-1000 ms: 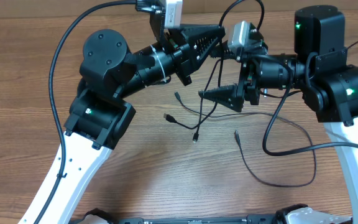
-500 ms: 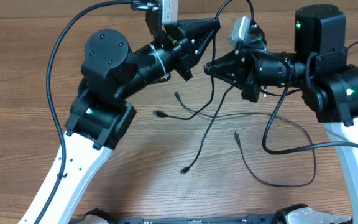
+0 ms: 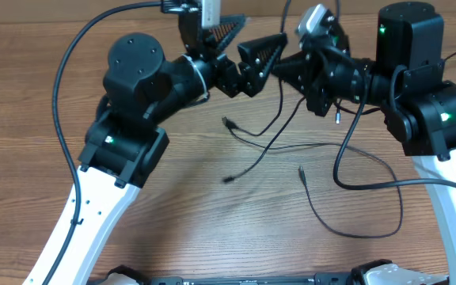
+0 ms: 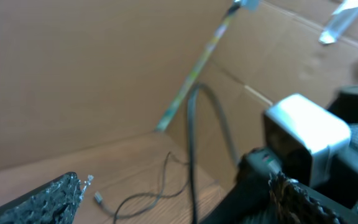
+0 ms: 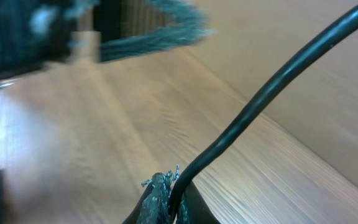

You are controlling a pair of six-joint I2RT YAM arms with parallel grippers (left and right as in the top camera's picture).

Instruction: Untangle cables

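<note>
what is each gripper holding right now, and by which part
The right gripper is shut on a black cable, pinched partway along its cord, not at a plug. The left gripper is open and holds nothing.

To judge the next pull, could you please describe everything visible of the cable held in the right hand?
The cable is a thin, black, flexible cord, rubbery-looking. The shut right hand pinches it, raised above the far side of the wooden table. From there it trails down toward the table's middle, crossing other thin cables, and ends in a small dark plug, too blurred to show whether it rests on the wood.
</note>
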